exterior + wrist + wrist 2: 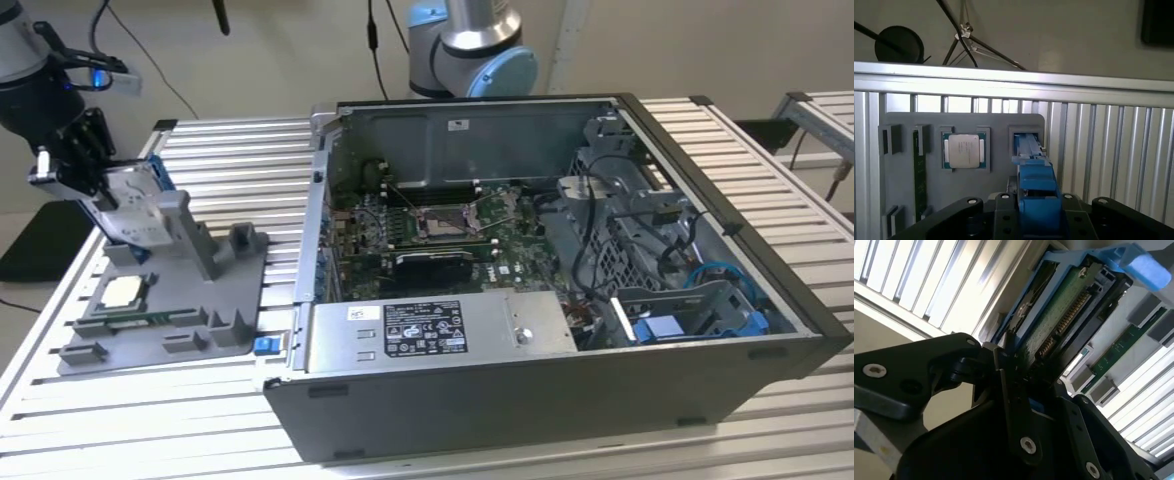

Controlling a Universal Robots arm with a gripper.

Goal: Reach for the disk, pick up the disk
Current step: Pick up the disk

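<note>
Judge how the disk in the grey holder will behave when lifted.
Probably stiff: the disk is a metal slab in a blue frame. Likely fragile, with a bare circuit board exposed. Standing on edge, it may tip if released.

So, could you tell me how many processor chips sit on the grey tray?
1: the chip lies flat in a pocket of the tray at the exterior view's left, near the disk in the gripper. The disk might hide another.

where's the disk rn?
Far on the exterior view's left, the disk stands on edge over the grey tray, clamped in the claw, beside the square chip.
</note>
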